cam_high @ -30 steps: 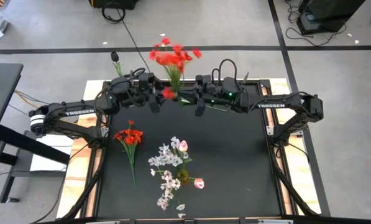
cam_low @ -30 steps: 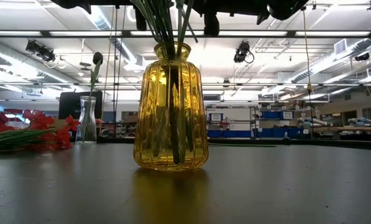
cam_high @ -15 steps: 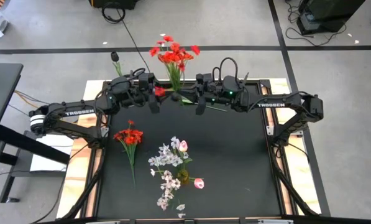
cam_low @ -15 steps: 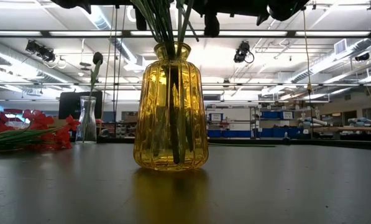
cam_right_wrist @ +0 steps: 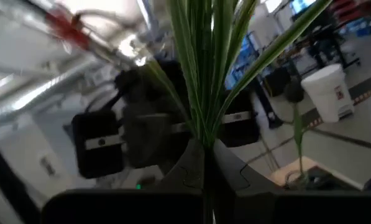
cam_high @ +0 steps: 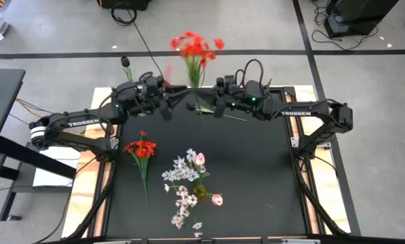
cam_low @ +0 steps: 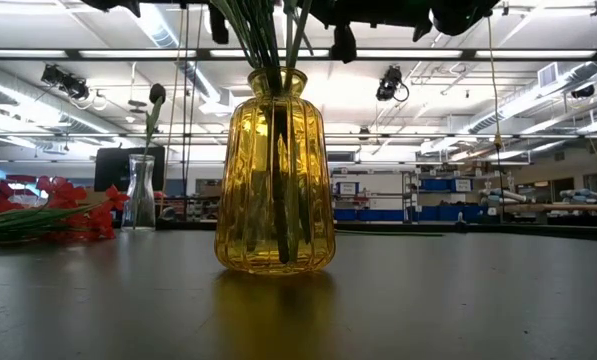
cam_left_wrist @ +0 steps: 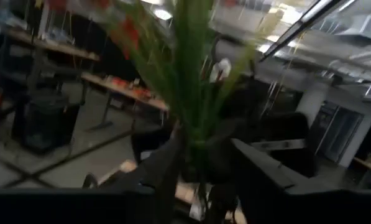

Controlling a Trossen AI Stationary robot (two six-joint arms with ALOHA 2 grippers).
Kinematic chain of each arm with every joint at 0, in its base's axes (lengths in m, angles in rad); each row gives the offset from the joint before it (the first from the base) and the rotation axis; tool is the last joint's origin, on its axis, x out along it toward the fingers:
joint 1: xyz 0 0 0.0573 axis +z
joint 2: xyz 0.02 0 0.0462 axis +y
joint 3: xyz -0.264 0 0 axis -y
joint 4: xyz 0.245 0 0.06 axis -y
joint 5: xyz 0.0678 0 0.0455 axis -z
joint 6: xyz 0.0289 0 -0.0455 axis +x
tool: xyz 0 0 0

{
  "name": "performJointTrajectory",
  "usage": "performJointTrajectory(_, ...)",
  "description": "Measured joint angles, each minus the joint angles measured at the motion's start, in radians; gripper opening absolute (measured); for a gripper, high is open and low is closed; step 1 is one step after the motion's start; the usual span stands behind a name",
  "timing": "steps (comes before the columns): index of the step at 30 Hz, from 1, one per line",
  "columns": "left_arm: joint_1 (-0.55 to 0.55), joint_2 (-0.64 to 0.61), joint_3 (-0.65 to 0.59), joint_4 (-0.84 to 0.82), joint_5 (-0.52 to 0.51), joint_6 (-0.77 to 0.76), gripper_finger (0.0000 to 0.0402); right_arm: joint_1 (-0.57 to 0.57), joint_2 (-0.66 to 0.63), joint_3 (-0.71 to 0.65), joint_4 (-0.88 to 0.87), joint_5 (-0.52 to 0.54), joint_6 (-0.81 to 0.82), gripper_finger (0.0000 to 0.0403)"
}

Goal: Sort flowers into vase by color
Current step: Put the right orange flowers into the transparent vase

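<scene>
Here the right hand pinches the red flowers [cam_high: 197,47] at their thin green stems high up behind the yellow vase [cam_low: 275,175]. Light, whippy, top-heavy; grip stems low.

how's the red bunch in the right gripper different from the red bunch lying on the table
The red flowers in the right gripper stand upright, stems down in the air; the red flowers on the table lie flat on the black mat.

The held bunch sits between the left gripper and the right gripper, which is shut on its stems; the table bunch lies apart from both.

The held bunch looks fuller.

Both have red blossoms on green stems.
</scene>
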State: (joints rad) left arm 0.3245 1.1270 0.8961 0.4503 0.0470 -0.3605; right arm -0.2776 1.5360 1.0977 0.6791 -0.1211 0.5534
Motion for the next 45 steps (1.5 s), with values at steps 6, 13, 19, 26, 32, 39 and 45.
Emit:
performJointTrajectory(6,0.034,0.014,-0.001,-0.027,0.003,-0.077,0.0257,-0.010,0.000,0.000,0.030,-0.021,0.005,0.0012)
performJointTrajectory(13,0.031,0.052,-0.001,0.036,0.083,-0.112,0.0338,0.002,0.000,0.000,-0.016,-0.056,-0.031,0.0012)
performJointTrajectory(19,0.032,0.053,0.000,0.054,0.122,-0.126,0.0340,0.003,0.000,0.000,-0.038,-0.090,-0.060,0.0012)
performJointTrajectory(26,0.032,0.067,0.000,0.098,0.151,-0.140,0.0333,0.004,0.000,0.000,-0.022,-0.148,-0.083,0.0012)
performJointTrajectory(32,0.031,0.091,0.001,0.138,0.169,-0.141,0.0305,0.020,-0.001,0.000,0.001,-0.177,-0.112,0.0012)
performJointTrajectory(39,0.026,0.113,0.010,0.177,0.225,-0.136,0.0268,0.029,-0.001,0.000,0.001,-0.180,-0.129,0.0012)
performJointTrajectory(45,0.026,0.152,0.072,0.155,0.278,-0.129,0.0206,0.032,-0.001,0.000,-0.010,-0.179,-0.131,0.0012)
